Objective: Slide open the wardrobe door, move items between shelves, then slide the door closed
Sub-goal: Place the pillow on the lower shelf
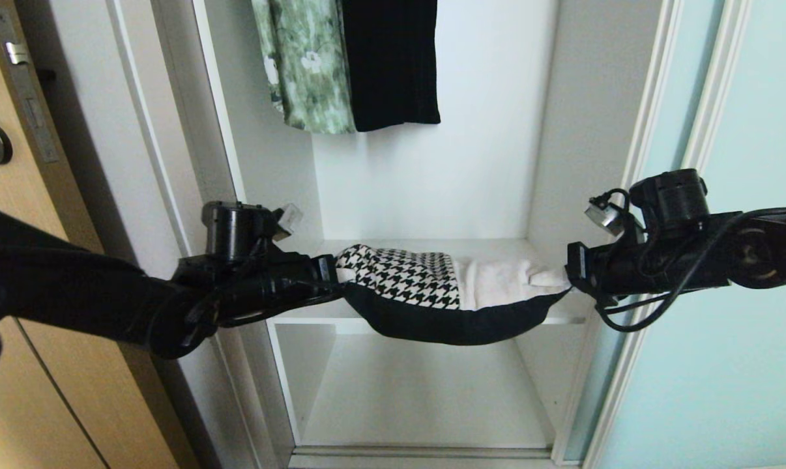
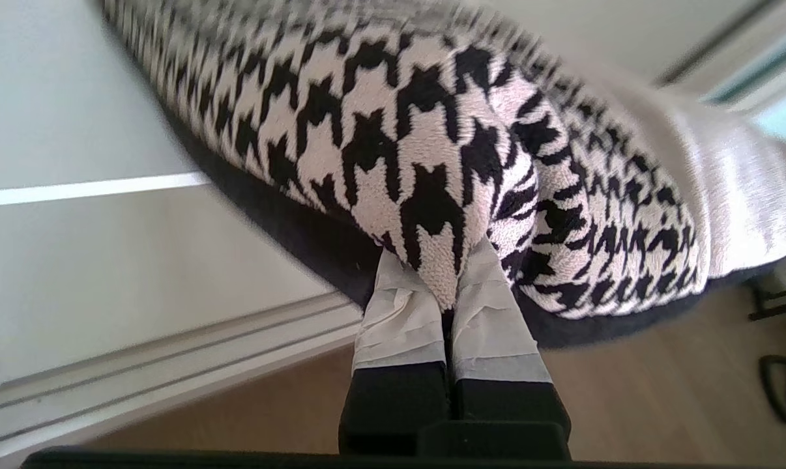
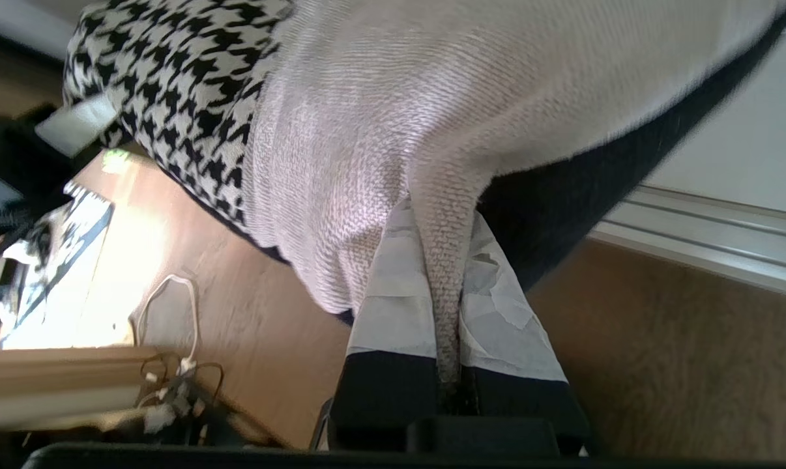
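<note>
Left gripper [image 1: 331, 273]: clamped on the houndstooth end of the folded stack of textiles [image 1: 451, 296]; in the left wrist view its taped fingers [image 2: 497, 312] pinch a small pucker of the black-and-white houndstooth piece [image 2: 419, 156]. Right gripper [image 1: 570, 277]: clamped likewise, its taped fingers [image 3: 399, 306] nipping a narrow tail of the beige woven piece [image 3: 432, 130].

Between the two, the stack hangs as a sling in the head view, at 6 o'clock from the hanging clothes [image 1: 347, 65]. The dark navy-black fleecy layer [image 1: 445, 326] forms the underside and sags below the front edge of the middle shelf [image 1: 302, 319]; whether it brushes that edge cannot be told. The lower shelf [image 1: 419, 391] lies at 6 o'clock from the load.

At 3 o'clock, the sliding wardrobe door [image 1: 738, 293] stands pushed aside, leaving the bay open. A tan wooden door [image 1: 15, 195] sits at 9 o'clock.

Handling judgement: the load is soft, limp and fairly bulky, with no stiffness of its own (the deep sag says as much). Each hold takes only a thin fold of the top layer, so the layers may slide apart. A deeper bite through all layers at each end would be safer.
</note>
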Robot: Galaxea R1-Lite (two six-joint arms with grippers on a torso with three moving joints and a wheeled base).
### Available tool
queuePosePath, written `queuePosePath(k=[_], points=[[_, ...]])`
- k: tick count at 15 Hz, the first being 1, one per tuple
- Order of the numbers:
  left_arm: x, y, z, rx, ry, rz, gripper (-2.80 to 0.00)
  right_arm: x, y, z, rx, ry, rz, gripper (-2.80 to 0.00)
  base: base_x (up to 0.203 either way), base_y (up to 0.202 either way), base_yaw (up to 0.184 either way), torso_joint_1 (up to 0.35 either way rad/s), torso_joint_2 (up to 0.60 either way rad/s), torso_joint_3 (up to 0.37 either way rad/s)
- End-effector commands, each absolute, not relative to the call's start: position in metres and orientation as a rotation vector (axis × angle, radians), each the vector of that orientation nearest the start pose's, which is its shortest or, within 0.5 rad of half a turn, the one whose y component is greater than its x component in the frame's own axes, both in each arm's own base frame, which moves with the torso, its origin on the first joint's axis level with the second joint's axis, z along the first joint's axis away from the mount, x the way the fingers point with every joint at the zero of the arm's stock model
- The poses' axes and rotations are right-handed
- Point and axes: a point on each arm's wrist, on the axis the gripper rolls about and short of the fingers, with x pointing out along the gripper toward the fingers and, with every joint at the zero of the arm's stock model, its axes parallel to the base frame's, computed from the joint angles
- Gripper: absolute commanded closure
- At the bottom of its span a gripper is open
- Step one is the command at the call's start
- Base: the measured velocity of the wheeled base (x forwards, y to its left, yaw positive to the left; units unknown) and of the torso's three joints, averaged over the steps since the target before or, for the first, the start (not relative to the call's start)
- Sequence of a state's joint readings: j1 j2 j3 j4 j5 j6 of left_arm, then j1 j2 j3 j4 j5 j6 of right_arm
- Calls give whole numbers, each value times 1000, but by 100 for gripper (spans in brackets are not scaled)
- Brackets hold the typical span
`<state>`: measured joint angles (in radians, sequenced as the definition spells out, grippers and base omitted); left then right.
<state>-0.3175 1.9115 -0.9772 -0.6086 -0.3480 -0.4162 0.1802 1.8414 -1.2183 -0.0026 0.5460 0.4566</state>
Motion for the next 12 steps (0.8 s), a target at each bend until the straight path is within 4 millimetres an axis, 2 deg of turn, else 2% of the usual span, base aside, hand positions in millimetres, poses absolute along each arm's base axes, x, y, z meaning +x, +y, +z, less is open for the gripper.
queuePosePath(k=[1, 4, 7, 10, 12], points=[[294, -109, 198, -409, 354, -621, 0, 296, 76, 222, 523, 702, 606, 0, 0, 0, 0, 0, 0, 0], [257, -100, 207, -416, 334, -640, 0, 263, 79, 233, 516, 683, 647, 0, 0, 0, 0, 0, 0, 0], [232, -93, 215, -417, 309, -650, 0, 232, 79, 238, 509, 673, 683, 0, 0, 0, 0, 0, 0, 0], [210, -89, 209, -415, 325, -663, 0, 207, 75, 249, 551, 646, 696, 0, 0, 0, 0, 0, 0, 0], [197, -88, 204, -413, 340, -681, 0, 190, 76, 247, 557, 658, 719, 0, 0, 0, 0, 0, 0, 0]])
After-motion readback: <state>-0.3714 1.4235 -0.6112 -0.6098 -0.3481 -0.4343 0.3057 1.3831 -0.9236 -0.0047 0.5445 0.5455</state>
